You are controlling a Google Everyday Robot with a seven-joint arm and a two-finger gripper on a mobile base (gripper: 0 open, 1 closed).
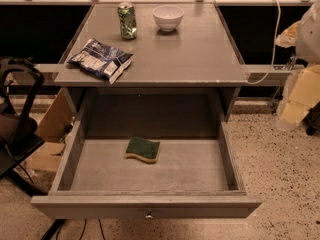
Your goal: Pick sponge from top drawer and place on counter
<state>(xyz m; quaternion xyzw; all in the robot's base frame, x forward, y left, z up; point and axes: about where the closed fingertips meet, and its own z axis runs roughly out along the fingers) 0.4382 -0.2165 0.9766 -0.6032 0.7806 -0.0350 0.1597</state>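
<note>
Top drawer [200, 169] is pulled wide open, and there is the sponge [143, 149], lying flat, green face up, a little left of centre on the drawer floor, touching no wall. The gripper [296, 103] hangs at the right edge of the view, beside the desk [195, 54] and well apart from the sponge (whether it is apart or together, I cannot tell). So this looks like the very start: the reach is not yet made. The next move calls for coming in over the drawer, descending straight onto the sponge and clearing the desk's front edge. For the drop, there is bare surface right of the snack bag [100, 59], in front of the can [127, 20] and bowl [168, 17].
</note>
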